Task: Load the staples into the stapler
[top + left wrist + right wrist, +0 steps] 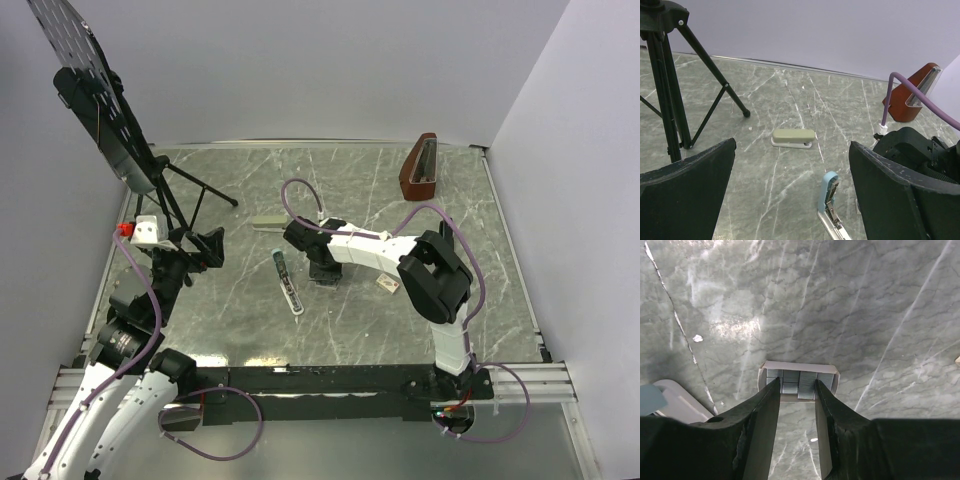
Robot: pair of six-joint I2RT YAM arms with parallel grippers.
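The stapler [289, 283] lies opened flat in the middle of the table, its top light blue and its silvery rail bared; it also shows low in the left wrist view [829, 200]. A small whitish box [798, 367] lies open on the table with several strips of staples [798, 383] in it. My right gripper [796, 385] points straight down into the box, its fingers narrowed onto the middle strips. From above, the right gripper [323, 272] hides the box. My left gripper [792, 145] hangs wide open and empty left of the stapler.
A grey-green stapler [268, 222] lies shut behind the open one. A black tripod [165, 195] stands at the far left. A brown wedge-shaped case [419, 168] is at the back right. A small tan piece [388, 286] lies beside the right arm.
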